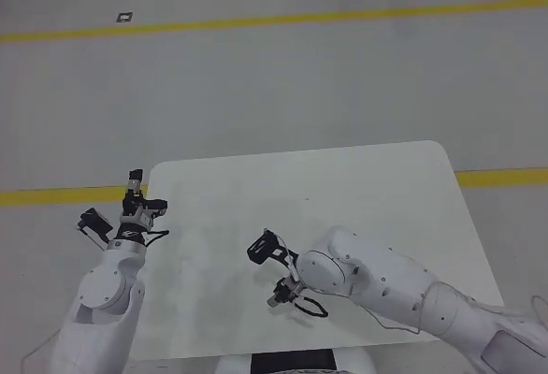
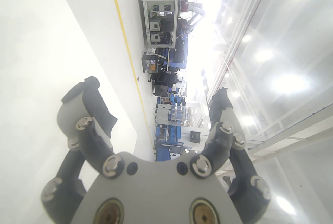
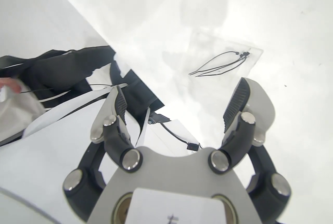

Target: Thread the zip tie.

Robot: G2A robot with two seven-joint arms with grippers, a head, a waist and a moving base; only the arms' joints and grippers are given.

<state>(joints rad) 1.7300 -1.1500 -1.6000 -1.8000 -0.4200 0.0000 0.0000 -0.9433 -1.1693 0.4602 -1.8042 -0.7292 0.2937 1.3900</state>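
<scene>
Right gripper (image 3: 178, 101), fingers spread and empty, hangs near the black zip ties (image 3: 221, 65), which lie heads together on a clear sheet (image 3: 216, 45) flat on the white worktop (image 3: 156, 1). Left gripper (image 2: 154, 90), likewise released and empty, sits at the worktop's left edge, well apart.

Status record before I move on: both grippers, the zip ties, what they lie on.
left gripper: open, empty, at the edge of the table
right gripper: open, empty, above the table, apart from the ties
zip ties: several thin black ones, heads together, lying flat
clear sheet: on the table, under the ties
task: no tie gripped yet
</scene>
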